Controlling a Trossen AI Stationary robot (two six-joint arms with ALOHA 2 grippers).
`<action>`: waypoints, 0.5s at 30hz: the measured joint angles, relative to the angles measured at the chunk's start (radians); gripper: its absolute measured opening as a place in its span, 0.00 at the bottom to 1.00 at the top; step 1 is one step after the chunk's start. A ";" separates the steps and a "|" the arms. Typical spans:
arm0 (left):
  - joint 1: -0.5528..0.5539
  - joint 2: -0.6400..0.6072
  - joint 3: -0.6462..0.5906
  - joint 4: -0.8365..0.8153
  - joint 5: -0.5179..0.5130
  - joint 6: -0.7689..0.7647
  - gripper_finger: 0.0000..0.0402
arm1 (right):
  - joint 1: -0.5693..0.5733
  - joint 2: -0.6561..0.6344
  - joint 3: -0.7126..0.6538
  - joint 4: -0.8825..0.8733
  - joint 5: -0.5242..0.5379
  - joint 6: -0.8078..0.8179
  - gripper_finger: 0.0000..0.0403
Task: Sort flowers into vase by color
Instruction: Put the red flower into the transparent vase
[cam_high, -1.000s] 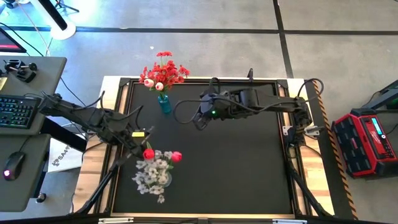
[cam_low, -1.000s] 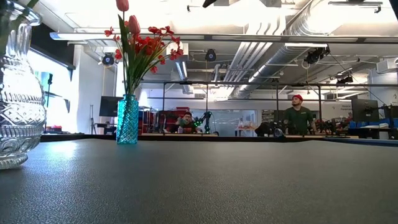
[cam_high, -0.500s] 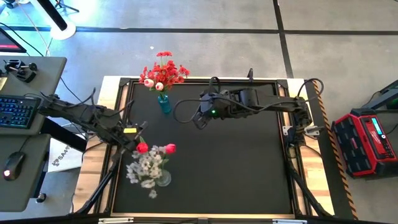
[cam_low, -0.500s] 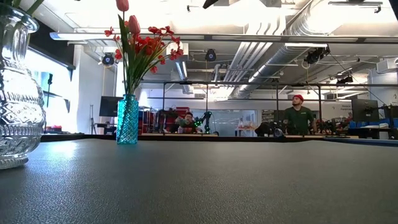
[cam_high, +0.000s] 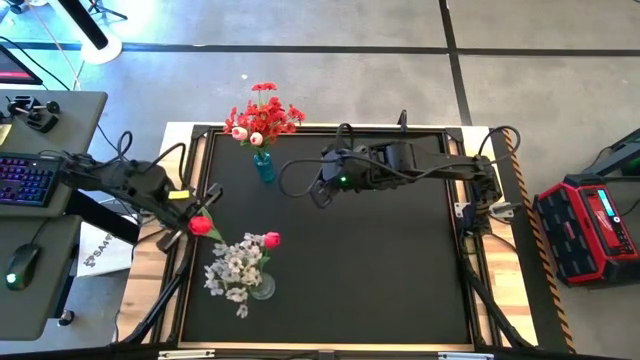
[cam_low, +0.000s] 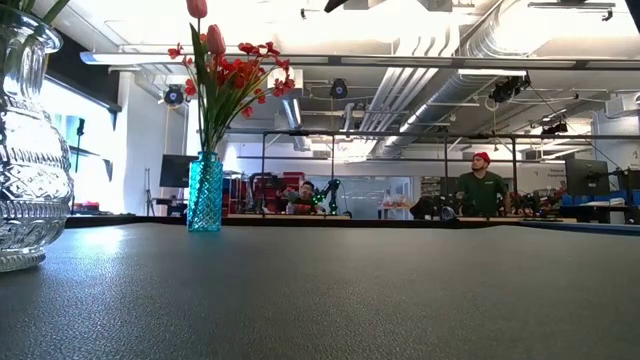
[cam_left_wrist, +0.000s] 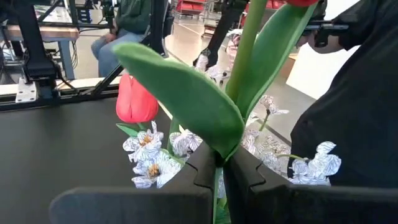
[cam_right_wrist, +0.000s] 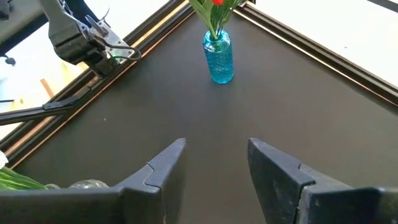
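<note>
My left gripper (cam_high: 188, 216) hangs over the table's left edge, shut on a red tulip (cam_high: 202, 225) with a broad green leaf (cam_left_wrist: 180, 93). Just right of it a clear glass vase (cam_high: 258, 288) (cam_low: 25, 150) holds white blossom sprays (cam_high: 235, 268) (cam_left_wrist: 152, 165) and a second red tulip (cam_high: 270, 240) (cam_left_wrist: 135, 99). A teal vase (cam_high: 264, 168) (cam_low: 205, 190) (cam_right_wrist: 219, 57) at the far left of the mat holds red blooms and pink buds (cam_high: 262, 120). My right gripper (cam_high: 325, 192) (cam_right_wrist: 214, 163) waits open over the mat, right of the teal vase. My left gripper pinches the red tulip's green stem (cam_left_wrist: 219, 182) between its two fingers, just below where the leaf branches off. The fingers lie across the stem. The bloom stands past the fingertips, lifted clear of the glass vase and the table.
A raised black frame (cam_high: 190, 250) rims the black mat (cam_high: 370, 270). The mat's middle and right side lie bare. Desks with a keyboard (cam_high: 25, 180) stand left of the table, a red case (cam_high: 590, 230) right of it. People show in the room behind (cam_low: 485, 190).
My left gripper, shut on the red tulip, has moved toward the table's left edge and a little toward the far edge. It has drawn the tulip out from beside the white sprays in the glass vase. The white sprays have shifted slightly.
</note>
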 joint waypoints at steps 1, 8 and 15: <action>0.000 0.000 0.000 0.000 0.000 0.000 0.00 | 0.000 0.000 0.000 0.002 -0.001 0.002 0.39; 0.000 0.006 0.000 0.000 0.006 0.020 0.00 | 0.000 0.000 0.000 0.023 -0.003 0.020 0.39; 0.000 0.025 -0.001 -0.027 0.006 0.063 0.00 | 0.000 0.000 0.000 0.067 -0.006 0.022 0.39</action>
